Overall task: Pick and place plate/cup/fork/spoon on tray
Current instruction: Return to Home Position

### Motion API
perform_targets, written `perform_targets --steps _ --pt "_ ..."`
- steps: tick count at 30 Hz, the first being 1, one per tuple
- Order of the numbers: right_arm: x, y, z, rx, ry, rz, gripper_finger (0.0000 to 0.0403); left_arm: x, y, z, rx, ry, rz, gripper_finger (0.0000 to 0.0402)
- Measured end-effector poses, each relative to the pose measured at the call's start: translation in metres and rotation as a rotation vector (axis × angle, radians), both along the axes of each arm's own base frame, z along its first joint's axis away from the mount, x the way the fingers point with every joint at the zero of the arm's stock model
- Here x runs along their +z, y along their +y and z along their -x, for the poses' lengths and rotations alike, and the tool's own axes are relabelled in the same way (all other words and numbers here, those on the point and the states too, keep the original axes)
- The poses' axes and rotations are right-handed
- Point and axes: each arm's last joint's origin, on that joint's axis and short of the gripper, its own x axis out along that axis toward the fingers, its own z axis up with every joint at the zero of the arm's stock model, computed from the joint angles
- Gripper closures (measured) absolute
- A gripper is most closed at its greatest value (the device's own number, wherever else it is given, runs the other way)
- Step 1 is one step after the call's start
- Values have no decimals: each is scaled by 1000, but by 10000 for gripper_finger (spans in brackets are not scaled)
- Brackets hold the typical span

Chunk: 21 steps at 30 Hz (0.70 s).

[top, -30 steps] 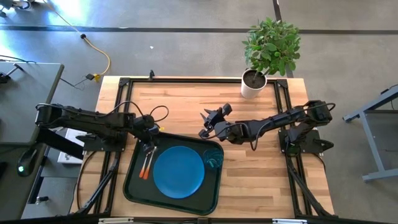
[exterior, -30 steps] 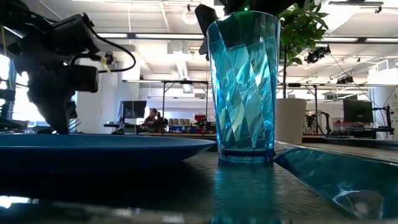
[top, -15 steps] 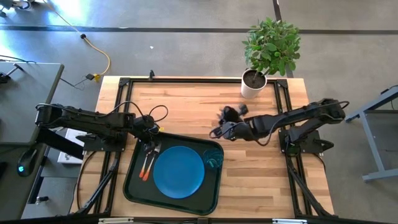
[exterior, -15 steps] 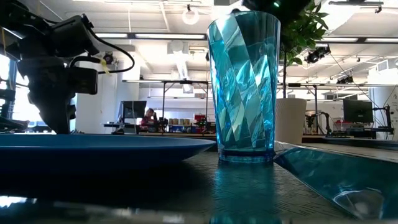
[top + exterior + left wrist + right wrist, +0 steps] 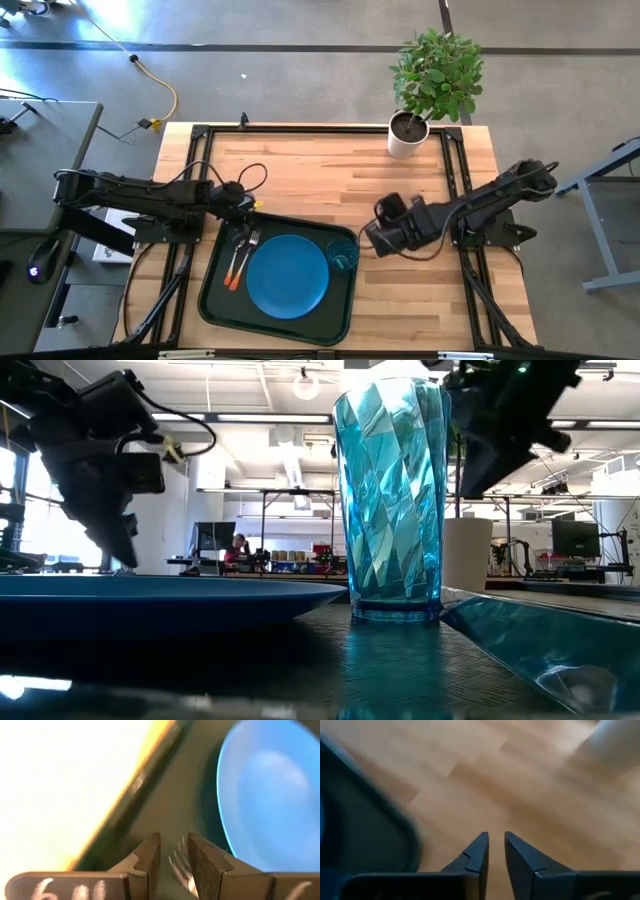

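Note:
The dark tray [image 5: 213, 300] lies at the table's near middle. On it lie the blue plate [image 5: 287, 277], the teal cup [image 5: 344, 257], standing upright at the tray's far right corner, and the orange-handled fork [image 5: 248, 250] and spoon [image 5: 233, 266], side by side left of the plate. My left gripper [image 5: 242, 208] hovers over the tray's far left corner, open by a small gap and empty; its wrist view shows the fork's tines [image 5: 182, 869] below the fingers. My right gripper [image 5: 368, 238] is over bare wood just right of the tray, open by a narrow gap and empty.
A white pot with a green plant [image 5: 407, 140] stands at the table's far right. Bare wood lies beyond and right of the tray. Black frame rails [image 5: 455, 180] run along the table's edges. A person shows far off in the room [image 5: 240, 548].
My left gripper has barely moved and is still over the tray's far left corner. My right gripper has swung from the table's middle toward the near right, still moving beside the tray's right rim. Plate, cup, fork and spoon have stayed in place.

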Motion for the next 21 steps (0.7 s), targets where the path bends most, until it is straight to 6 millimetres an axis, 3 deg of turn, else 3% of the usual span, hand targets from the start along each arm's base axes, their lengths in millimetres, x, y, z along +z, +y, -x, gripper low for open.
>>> perform_targets --steps 5,11,15,21 --pt "-45 9 4 49 -84 -198 395 11 2 0 4 -107 -83 314" --pt "-93 12 17 46 -317 -387 400 21 2 4 1 -175 -134 314" --pt "-104 16 22 111 -463 -480 401 24 2 6 -18 -201 -157 314" --pt "-110 8 26 63 -494 -489 402 25 3 6 -2 -204 -227 314"
